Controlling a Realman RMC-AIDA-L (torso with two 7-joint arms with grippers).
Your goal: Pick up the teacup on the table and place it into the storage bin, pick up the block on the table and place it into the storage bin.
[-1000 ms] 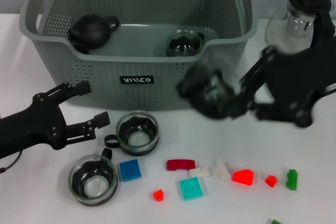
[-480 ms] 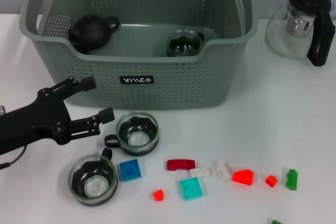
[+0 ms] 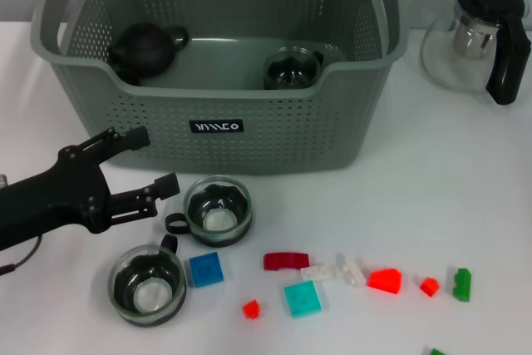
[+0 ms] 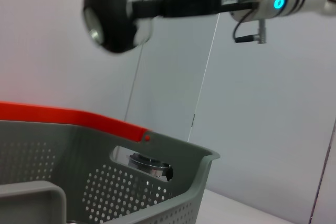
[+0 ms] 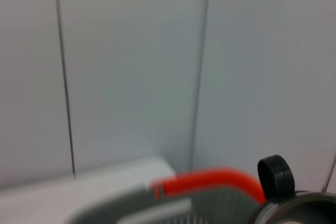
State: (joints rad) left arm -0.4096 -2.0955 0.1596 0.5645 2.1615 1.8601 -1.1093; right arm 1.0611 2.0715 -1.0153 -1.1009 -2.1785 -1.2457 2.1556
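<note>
The grey storage bin [image 3: 274,135] stands at the back, holding a black teapot [image 3: 145,47] and a glass teacup [image 3: 293,68]. Two more glass teacups sit on the table in front of it, one nearer the bin [image 3: 218,209] and one closer to me [image 3: 150,284]. My left gripper [image 3: 151,161] hovers open just left of the nearer-bin teacup, nothing between its fingers. Several blocks lie along the front, among them a blue one [image 3: 206,269], a dark red one [image 3: 286,261] and a teal one [image 3: 302,298]. The right arm's end [image 4: 113,17] shows only in the left wrist view, raised high above the bin [image 4: 131,192].
A glass pot with a black handle [image 3: 486,35] stands right of the bin. More small blocks are scattered at the front right: white [image 3: 317,272], red [image 3: 385,280] and green [image 3: 462,283]. The bin's orange handle clip [image 5: 210,179] shows in the right wrist view.
The right arm, in front of the bin a second ago, has pulled up out of the head view. My left gripper has shifted only slightly and stays open.
</note>
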